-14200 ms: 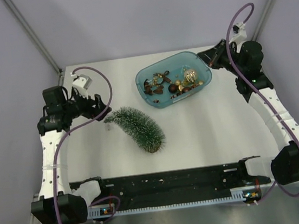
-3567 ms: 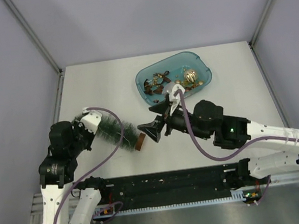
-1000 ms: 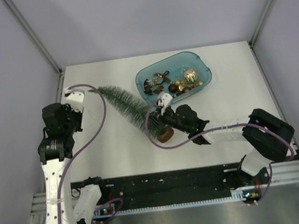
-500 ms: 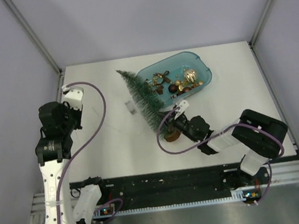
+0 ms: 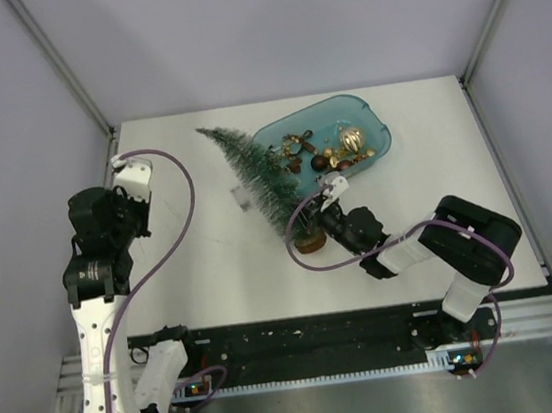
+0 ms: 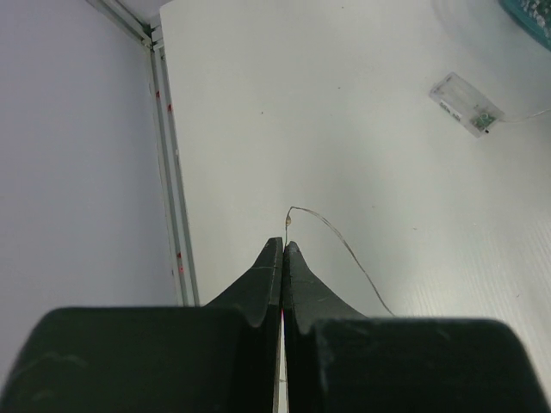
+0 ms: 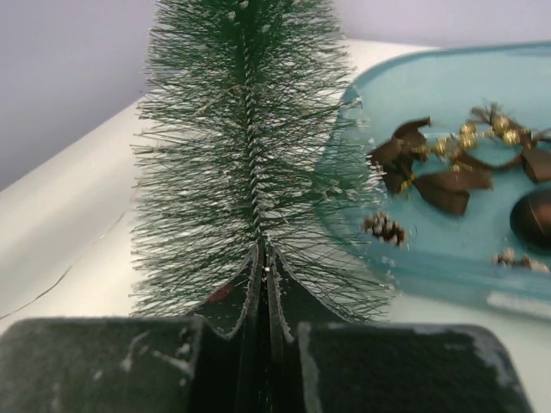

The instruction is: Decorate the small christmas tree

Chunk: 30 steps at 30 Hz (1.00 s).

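My right gripper (image 7: 263,258) is clamped shut on the small christmas tree (image 7: 245,155), a slender cone of dark green bristles with frosted whitish tips. My two black fingers pinch its twisted wire trunk low down, just above the small round brown base (image 5: 309,243). Seen from above, the tree is near the table's middle with its tip slanting toward the far left; I cannot tell whether the base touches the table. Just beside it on the right lies the translucent blue oval plastic tray (image 7: 448,267), its rim close to the bristles. The tray holds brown ribbon bows (image 7: 448,185), a small pine cone (image 7: 385,228) and a gold ball (image 5: 351,139). My left gripper (image 6: 282,251) is well apart on the left, black fingers pressed together. A thin bare wire (image 6: 344,254) ends right at their tips; I cannot tell whether it is pinched. Farther off, a small clear plastic battery box (image 6: 465,105) lies on the smooth white table (image 6: 344,129), which runs on to its far edge, a metal rail (image 6: 172,215) along its left side
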Tool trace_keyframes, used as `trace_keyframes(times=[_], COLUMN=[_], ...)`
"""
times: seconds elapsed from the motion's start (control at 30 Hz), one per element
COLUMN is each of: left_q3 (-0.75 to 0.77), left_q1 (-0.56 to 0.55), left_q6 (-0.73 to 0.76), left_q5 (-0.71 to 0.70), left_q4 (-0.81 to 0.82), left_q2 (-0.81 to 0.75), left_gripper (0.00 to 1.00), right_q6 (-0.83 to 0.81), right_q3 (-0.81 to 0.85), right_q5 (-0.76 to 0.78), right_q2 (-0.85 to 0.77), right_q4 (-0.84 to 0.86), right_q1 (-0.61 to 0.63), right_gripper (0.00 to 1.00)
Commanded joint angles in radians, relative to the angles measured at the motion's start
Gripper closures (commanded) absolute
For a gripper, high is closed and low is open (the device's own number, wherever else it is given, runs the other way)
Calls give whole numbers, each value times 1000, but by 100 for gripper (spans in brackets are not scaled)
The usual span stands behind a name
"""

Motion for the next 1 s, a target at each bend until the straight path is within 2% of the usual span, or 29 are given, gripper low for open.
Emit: trace_keyframes(times=[0.0,0.23,0.43,0.53,0.57,0.67,0.77,0.97], left_q3=[1,-27,-39,-46,-48,-54,-54,-63], left_q1=[-3,-1,-1,-1,-1,-1,-3,-1], left_q6=[5,-13,-10,-8,-10,-10,-11,-8], left_q5=[6,26,30,33,33,33,32,30], left_q4=[42,62,67,68,68,68,71,71], left_q2=[-29,-17,-20,-23,-26,-29,-29,-38], left_gripper=[100,100,100,100,100,100,100,100], right_q6=[57,19,-9,26,63,108,131,174], right_q3=[-133,-251,-239,-205,-199,-185,-115,36], right_q5=[70,324,365,380,400,424,401,392], right_q2=[-158,-341,-426,-436,-444,-460,-479,-591], right_q4=[234,134,-43,-191,-228,-300,-490,-858], right_q1=[-5,-6,-6,-5,-6,-5,-6,-8], right_gripper=[100,100,100,89,82,68,57,49])
